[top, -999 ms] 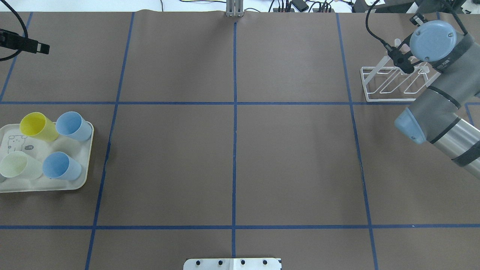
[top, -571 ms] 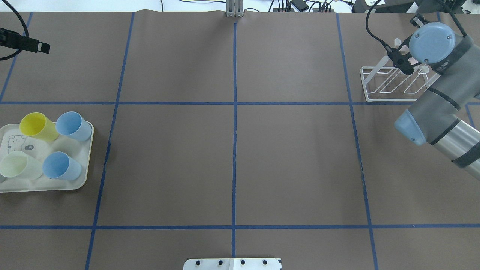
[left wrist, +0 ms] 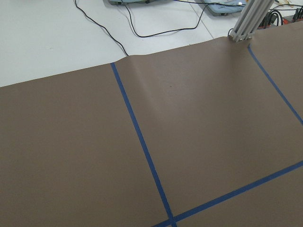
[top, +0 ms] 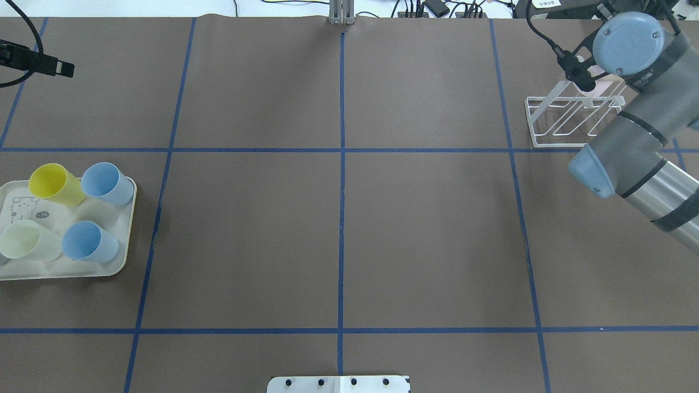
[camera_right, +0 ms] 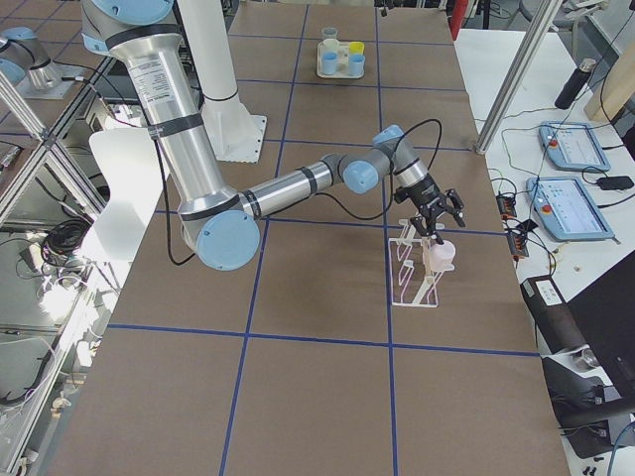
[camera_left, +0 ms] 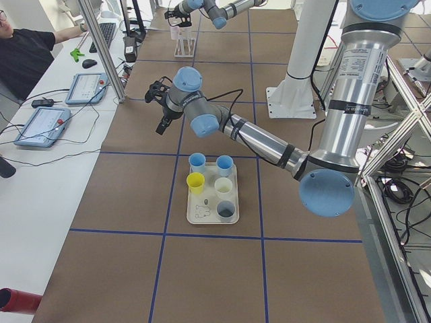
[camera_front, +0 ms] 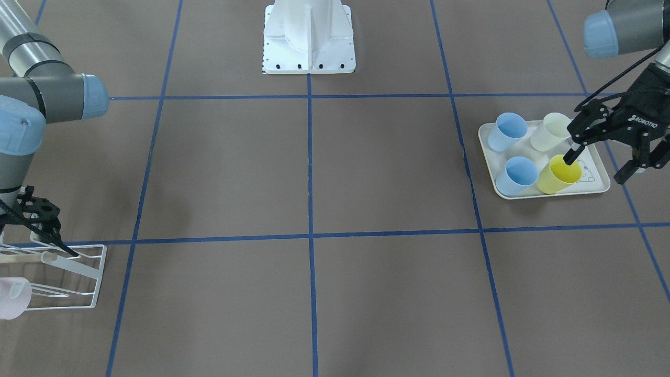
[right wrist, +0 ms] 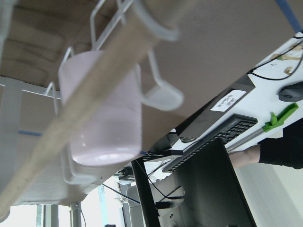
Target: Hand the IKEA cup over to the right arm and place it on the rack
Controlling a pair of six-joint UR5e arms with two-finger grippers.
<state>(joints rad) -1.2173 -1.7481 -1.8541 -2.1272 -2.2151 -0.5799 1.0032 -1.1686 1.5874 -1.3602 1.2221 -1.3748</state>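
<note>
Pink cup (right wrist: pixel 104 123) hangs on the rack (top: pixel 568 123) at table 2 o'clock, placing looks done; my right gripper (camera_right: pixel 438 223) spread open beside it, left gripper (camera_front: pixel 596 167) open, empty, off to the side of yellow cup (camera_front: pixel 559 175) on tray (camera_front: pixel 591 180) at 9 o'clock.

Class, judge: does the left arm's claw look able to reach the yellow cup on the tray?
Probably yes. The left claw is open and empty above the table, and nothing covers the yellow cup; a blue cup stands close beside it.

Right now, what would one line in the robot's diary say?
pink cup: hanging on rack | right claw: open, by rack | left claw: open, empty | tray: five cups
</note>
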